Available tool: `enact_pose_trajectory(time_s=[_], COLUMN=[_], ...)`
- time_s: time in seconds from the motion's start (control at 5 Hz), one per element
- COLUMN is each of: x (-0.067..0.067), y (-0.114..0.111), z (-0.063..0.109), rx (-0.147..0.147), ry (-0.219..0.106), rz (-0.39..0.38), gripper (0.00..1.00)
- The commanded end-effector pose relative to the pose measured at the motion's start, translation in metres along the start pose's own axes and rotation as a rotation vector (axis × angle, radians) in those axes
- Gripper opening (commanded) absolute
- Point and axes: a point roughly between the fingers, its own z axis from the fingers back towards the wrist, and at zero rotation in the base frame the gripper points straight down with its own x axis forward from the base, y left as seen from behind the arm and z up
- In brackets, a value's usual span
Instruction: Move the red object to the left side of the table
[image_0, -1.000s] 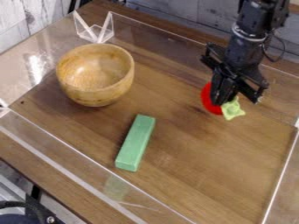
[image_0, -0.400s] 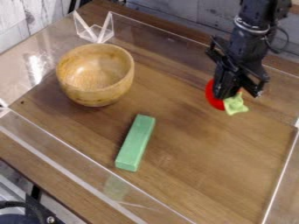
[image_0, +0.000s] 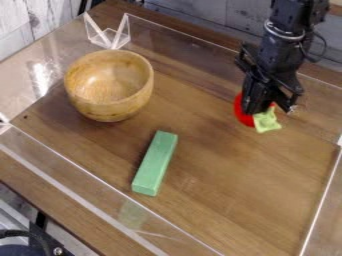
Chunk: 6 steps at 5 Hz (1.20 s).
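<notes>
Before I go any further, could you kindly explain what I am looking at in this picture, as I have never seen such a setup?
This is a single camera view, looking down from above one corner of a brown wooden table. The black machine at the upper right is a robot arm. At its tip are two jaws for grasping. They point straight down and are closed on a small red toy strawberry with a green leafy cap. I cannot tell whether the strawberry is lifted or resting on the wood. Also on the table are an empty wooden bowl at the left and a long green block nearer the camera.
</notes>
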Motion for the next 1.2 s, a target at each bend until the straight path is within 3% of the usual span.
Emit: enact_pose_trajectory(time_s=[0.0,0.2,0.6,0.8,1.0], x=[-0.001,-0.011,-0.018,-0.021,-0.03], y=[0.009,0.012,-0.019,-0.021,-0.011], z=[0.037,0.053,0.03,0.02,0.037], rx=[0.02,0.02,0.051,0.061,0.077], ry=[-0.07,-0.074,-0.083,-0.079,-0.093], rz=[-0.051,-0.109,-0.33,-0.318,-0.281], gripper=[0.0,0.0,0.0,0.0,0.0])
